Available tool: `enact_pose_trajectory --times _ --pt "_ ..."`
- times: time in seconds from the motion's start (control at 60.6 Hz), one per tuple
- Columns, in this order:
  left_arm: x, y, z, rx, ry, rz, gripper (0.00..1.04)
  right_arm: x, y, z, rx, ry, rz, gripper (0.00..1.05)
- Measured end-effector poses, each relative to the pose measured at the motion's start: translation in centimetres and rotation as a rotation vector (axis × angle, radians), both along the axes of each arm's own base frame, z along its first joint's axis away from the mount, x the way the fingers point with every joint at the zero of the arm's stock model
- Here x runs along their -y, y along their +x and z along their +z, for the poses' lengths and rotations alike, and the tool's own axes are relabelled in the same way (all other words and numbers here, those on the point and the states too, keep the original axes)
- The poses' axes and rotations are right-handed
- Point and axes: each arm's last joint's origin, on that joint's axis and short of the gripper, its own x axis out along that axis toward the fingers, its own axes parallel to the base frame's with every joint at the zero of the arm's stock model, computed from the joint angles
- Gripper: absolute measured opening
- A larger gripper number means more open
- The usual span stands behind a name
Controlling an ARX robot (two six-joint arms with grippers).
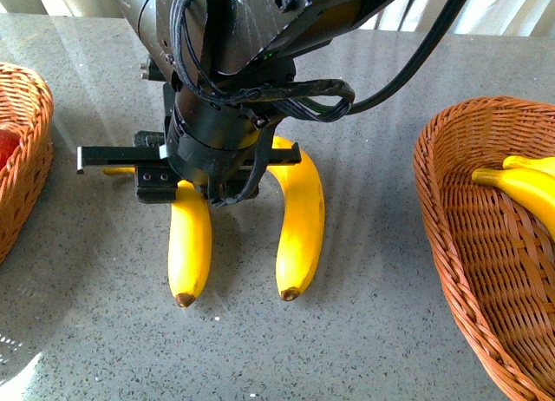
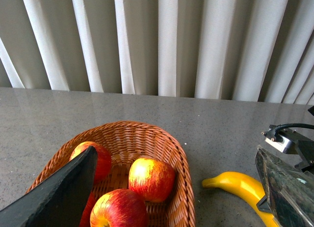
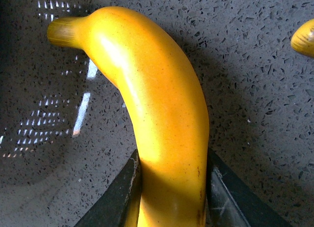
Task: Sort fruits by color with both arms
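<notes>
Right jaws are closed against both sides of a glossy curved yellow banana (image 1: 191, 245) (image 3: 162, 128) that lies on the grey speckled stone counter (image 1: 381, 340). We see a second yellow banana (image 1: 300, 219) just to its right, not touching it. Well left of the gripped banana sits a brown woven wicker basket (image 1: 30, 115) (image 2: 182, 163) holding four round red apples (image 2: 151, 178). On that same side, the left jaws are spread wide and hold nothing. Well right of the gripped banana, another brown wicker basket (image 1: 451, 210) holds more yellow bananas (image 1: 525, 188).
</notes>
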Motion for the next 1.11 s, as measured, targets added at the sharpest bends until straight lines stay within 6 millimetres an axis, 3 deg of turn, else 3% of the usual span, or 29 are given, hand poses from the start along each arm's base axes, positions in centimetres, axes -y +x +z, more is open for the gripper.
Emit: enact_pose_trajectory --times 0.181,0.462,0.61,0.742,0.924,1.105 --pt "0.0 0.0 0.0 0.000 0.000 0.000 0.96 2.1 -0.7 1.0 0.019 0.028 -0.025 0.28" --pt "0.0 0.0 0.0 0.000 0.000 0.000 0.96 7.3 -1.7 8.8 0.202 0.199 -0.130 0.27" --pt "0.0 0.0 0.0 0.000 0.000 0.000 0.96 11.3 -3.3 10.8 0.246 0.267 -0.201 0.27" --pt "0.0 0.0 0.0 0.000 0.000 0.000 0.96 15.1 -4.6 10.5 0.244 0.253 -0.267 0.27" --pt "0.0 0.0 0.0 0.000 0.000 0.000 0.96 22.8 -6.2 8.0 0.204 0.194 -0.415 0.27" --pt "0.0 0.0 0.0 0.000 0.000 0.000 0.96 27.0 -6.9 6.9 0.190 0.164 -0.511 0.27"
